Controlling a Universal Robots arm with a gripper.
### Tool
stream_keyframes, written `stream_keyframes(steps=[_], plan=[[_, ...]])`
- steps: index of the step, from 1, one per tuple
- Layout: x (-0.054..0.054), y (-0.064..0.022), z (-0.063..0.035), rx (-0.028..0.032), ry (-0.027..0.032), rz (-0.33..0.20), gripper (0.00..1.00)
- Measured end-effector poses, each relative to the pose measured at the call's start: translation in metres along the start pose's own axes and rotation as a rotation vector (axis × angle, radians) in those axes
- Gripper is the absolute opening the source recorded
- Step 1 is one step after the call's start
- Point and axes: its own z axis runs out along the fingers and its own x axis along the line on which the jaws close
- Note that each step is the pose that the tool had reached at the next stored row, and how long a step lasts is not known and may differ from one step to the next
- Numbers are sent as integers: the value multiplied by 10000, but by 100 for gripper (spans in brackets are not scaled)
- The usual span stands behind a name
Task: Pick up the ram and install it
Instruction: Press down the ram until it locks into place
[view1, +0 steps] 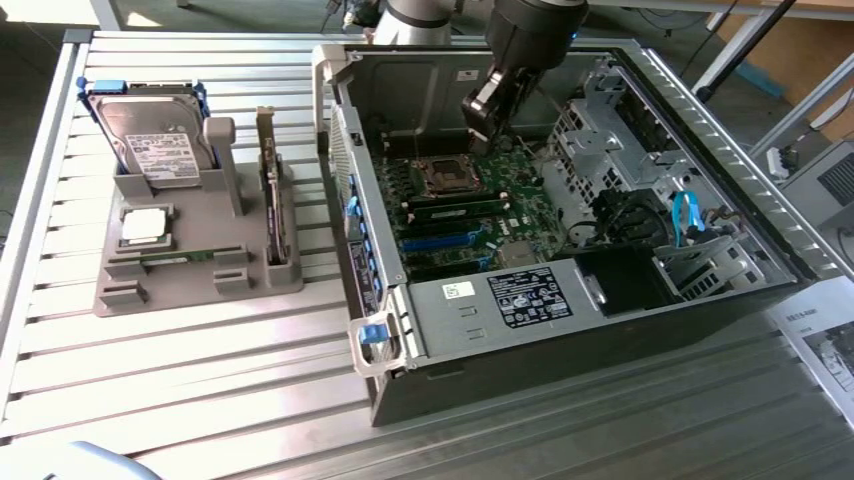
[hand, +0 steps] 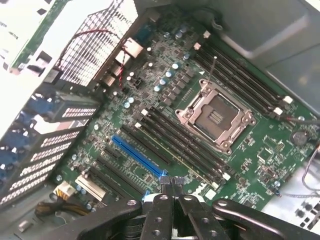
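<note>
1. Hand (view1: 483, 128) hangs inside the open case (view1: 721, 300) in the exterior view, above the board (view1: 461, 205) and just behind the CPU socket (view1: 447, 177); from here I cannot tell how its fingers stand.
2. On the slatted table (view1: 200, 380) to that view's left sits a grey holder (view1: 187, 270). A hard drive (view1: 154, 140) stands in its back and an upright card (view1: 274, 200) along its side.
3. Ram (view1: 174, 256) lies flat in the holder's front slot, a thin green stick seen edge-on, well apart from the hand.
4. Wrist view: the fingertips (hand: 171, 181) are pressed together with nothing between them, hovering over the board (hand: 250, 150).
5. Beneath them lie the empty black memory slots (hand: 180, 142), the blue slot (hand: 137, 156) and the open socket (hand: 215, 116).
</note>
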Motion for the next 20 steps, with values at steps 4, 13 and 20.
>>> stream_keyframes(steps=[4, 13, 20], plan=[[0, 0, 1, -22, 7, 550, 10], [0, 0, 3, -69, 23, 1751, 10], [0, 0, 4, -106, 36, 2685, 10]])
